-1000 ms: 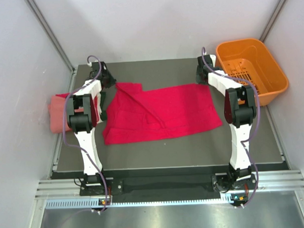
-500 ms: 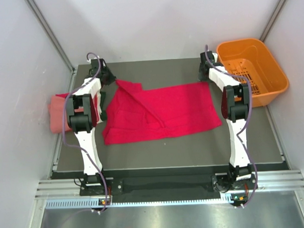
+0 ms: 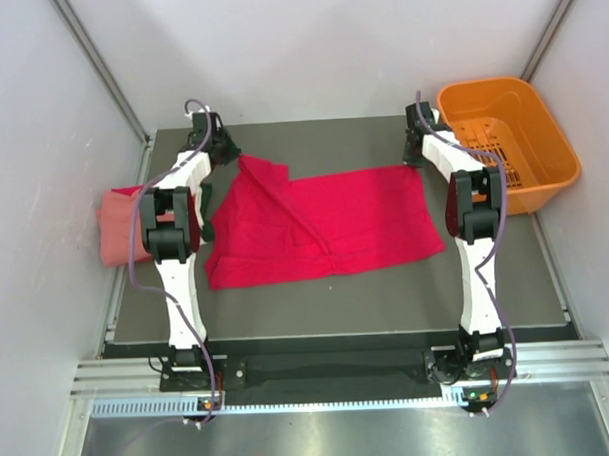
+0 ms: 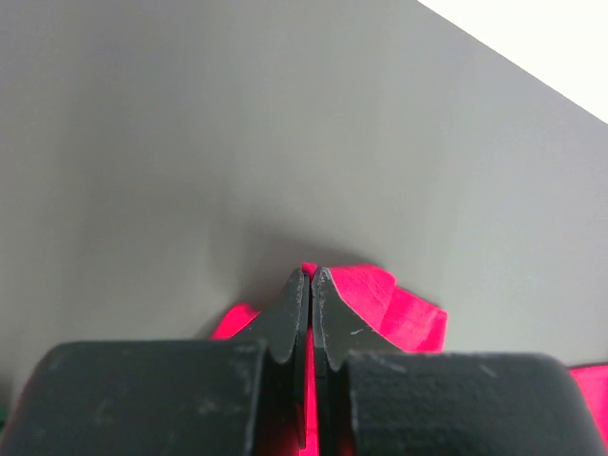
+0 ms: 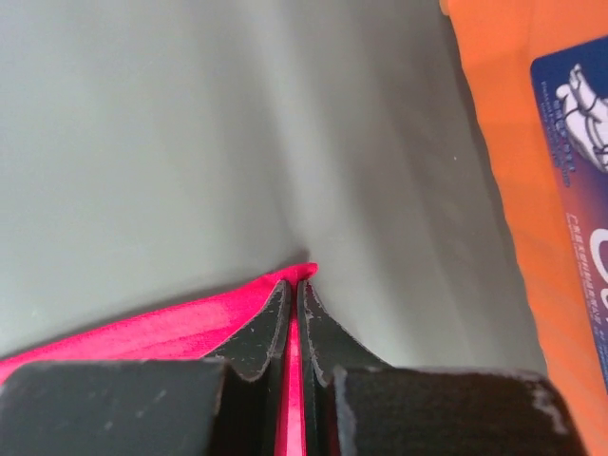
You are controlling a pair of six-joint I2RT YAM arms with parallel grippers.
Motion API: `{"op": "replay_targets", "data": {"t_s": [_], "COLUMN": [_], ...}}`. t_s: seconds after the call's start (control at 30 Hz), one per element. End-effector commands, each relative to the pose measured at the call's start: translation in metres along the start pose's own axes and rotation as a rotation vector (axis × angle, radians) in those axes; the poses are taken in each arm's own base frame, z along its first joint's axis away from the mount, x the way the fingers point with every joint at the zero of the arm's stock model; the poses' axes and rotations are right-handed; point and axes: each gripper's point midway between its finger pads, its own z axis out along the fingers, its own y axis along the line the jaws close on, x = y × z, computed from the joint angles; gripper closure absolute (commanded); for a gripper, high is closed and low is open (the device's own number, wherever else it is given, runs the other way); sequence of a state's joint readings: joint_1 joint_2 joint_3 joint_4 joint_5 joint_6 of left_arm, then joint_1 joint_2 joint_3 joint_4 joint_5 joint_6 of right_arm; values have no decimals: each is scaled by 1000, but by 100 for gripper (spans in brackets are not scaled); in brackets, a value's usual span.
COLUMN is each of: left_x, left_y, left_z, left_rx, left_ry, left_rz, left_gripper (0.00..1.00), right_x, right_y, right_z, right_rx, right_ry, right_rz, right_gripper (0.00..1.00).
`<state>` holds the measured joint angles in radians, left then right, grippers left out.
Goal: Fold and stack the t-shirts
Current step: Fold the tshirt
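A: Where is the red t-shirt (image 3: 325,227) found?
B: It is spread across the desk (image 3: 367,296); a pink t-shirt (image 3: 112,227) is seen at the desk's left edge.
A: How is it held?
B: Its far left corner is clenched by the left fingers (image 4: 290,323), its far right corner by the right fingers (image 5: 271,328).

**One overhead, two close-ups**

The top camera looks down from behind the near edge, taking in the whole table (image 3: 337,307). Each wrist camera sits low and close, facing away across the tabletop. All three share the red t-shirt (image 3: 334,222).
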<state>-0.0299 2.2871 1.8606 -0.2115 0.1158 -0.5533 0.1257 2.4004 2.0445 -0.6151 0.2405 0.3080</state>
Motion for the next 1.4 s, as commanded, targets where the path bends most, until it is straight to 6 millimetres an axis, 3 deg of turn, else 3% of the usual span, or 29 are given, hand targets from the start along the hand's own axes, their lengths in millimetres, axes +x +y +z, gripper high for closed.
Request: {"op": "replay_targets", "data": {"t_s": [0.0, 0.13, 0.27, 0.47, 0.63, 0.97, 1.03, 1.07, 1.13, 1.37], "left_x": [-8, -3, -1, -2, 2, -19, -11, -18, -11, -13], "left_y": [-12, -19, -23, -28, -38, -49, -45, -51, -47, -51], "left_z": [5, 9, 10, 7, 3, -36, -40, -49, -53, -79], "left_rx": [22, 23, 24, 37, 82, 88, 78, 85, 73, 87], "left_ry": [-11, 5, 6, 7, 14, -72, -65, -94, -94, -127], "left_rz": [38, 55, 64, 78, 119, 164, 170, 182, 193, 220], "left_gripper": [100, 100, 100, 100, 100, 100, 100, 100, 100, 100], "right_x": [-28, -43, -45, -43, -37, -19, -16, -15, -12, -3], "right_y": [-6, -16, -24, -37, -38, -22, -19, -20, -15, -12], "right_z": [-16, -40, -62, -80, -84, -80, -80, -81, -82, -98], "right_rx": [18, 48, 68, 108, 105, 18, 4, 0, -24, -82], "right_ry": [-68, -150, -197, -254, -244, -184, -175, -174, -167, -160], "right_rz": [16, 35, 41, 66, 64, 25, 28, 32, 32, 46], "right_gripper": [100, 100, 100, 100, 100, 100, 100, 100, 100, 100]}}
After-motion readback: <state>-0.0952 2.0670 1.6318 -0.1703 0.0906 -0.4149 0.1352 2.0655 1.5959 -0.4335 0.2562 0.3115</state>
